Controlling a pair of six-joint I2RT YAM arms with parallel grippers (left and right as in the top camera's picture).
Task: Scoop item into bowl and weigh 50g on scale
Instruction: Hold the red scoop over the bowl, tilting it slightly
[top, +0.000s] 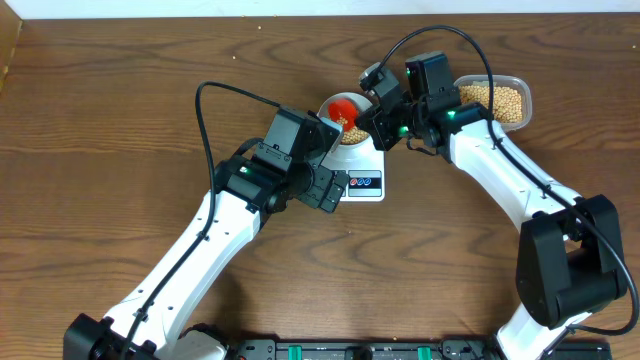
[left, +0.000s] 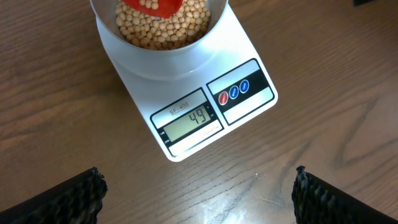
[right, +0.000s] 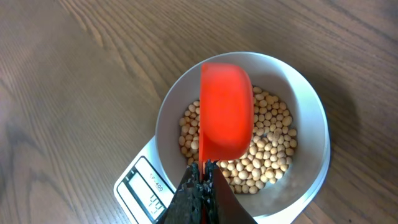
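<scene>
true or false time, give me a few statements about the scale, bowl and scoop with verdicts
1. The bowl sits on the scale. True.
2. The display reads 35. False: it reads 49.
3. The right tool is shut on the red scoop. True.
4. The left tool grips the bowl. False: it is open and empty.
5. The clear tub is empty. False: it holds beans.

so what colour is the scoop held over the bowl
Bright red-orange scoop; the right wrist view shows it best.
</scene>
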